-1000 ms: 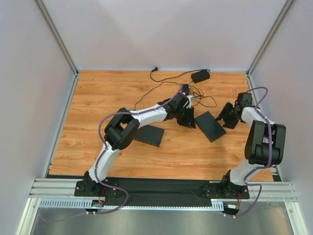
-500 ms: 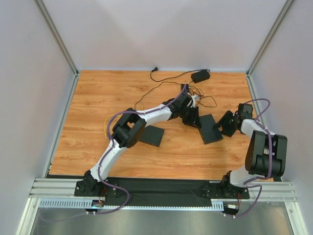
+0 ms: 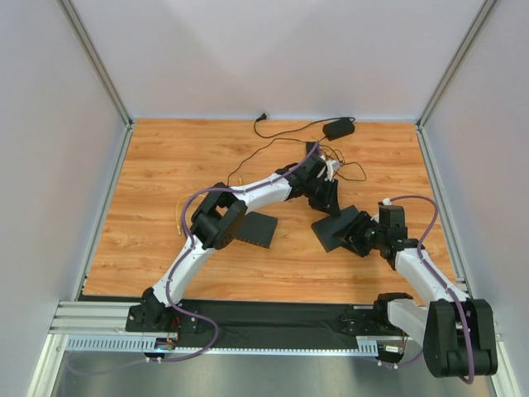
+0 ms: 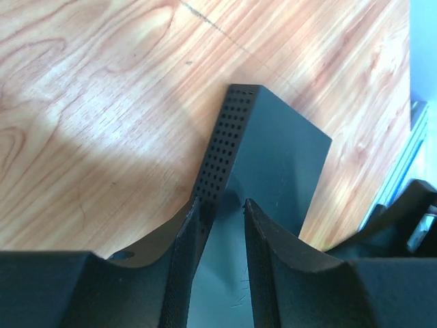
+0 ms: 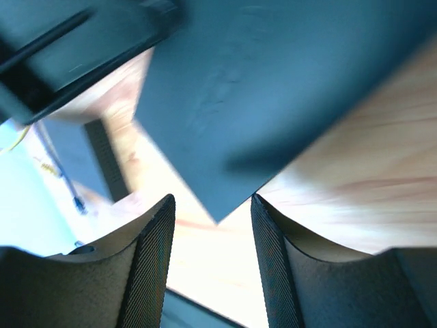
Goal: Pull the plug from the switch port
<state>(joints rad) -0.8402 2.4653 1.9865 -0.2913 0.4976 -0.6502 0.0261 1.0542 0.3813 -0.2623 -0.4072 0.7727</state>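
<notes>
The switch [image 3: 258, 230] lies mid-table, partly under the left arm [image 3: 252, 193]. Right of it sits a black slab [image 3: 335, 229]: right end effector [image 5: 212, 202] spread around its corner, left end effector [image 4: 222, 205] narrowly parted over it, grip undeterminable. Cables [image 3: 334, 157] and a power adapter [image 3: 338, 128] lie behind on the wood-grain table [image 3: 165, 165].

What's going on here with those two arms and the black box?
Both arms are at the switch, a flat black box. The left gripper sits over its vented edge, fingers narrowly apart; whether it actually grips is unclear. The right gripper is open, with a corner of the box pointing between its fingers. No view shows the ports, so I cannot say whether the pull is done.
</notes>
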